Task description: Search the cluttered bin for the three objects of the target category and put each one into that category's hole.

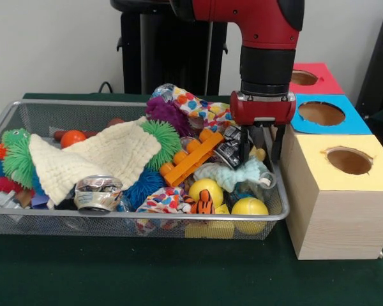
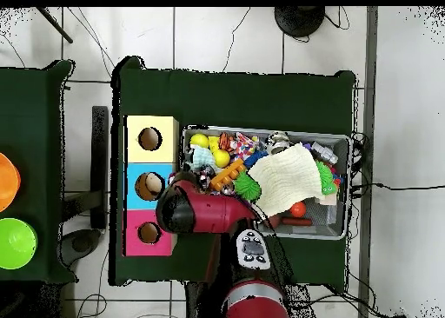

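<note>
Now your fingers (image 1: pixel 260 148) hang parted and empty, tips just above the pale blue bow (image 1: pixel 235 173), arm upright over the wire bin (image 1: pixel 147 220), three hole boxes (image 1: pixel 337 191) just beside them

A wire bin (image 1: pixel 25 220), heaped with jumbled toys and cloth, fills the frame's lower left, beside yellow (image 1: pixel 349 160), blue (image 1: pixel 321 113) and red (image 1: pixel 304 78) holes at right.

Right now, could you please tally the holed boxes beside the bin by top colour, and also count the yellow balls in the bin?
Yellow-topped box: 1
Blue-topped box: 1
Red-topped box: 1
Yellow balls: 2
Total: 5
</note>
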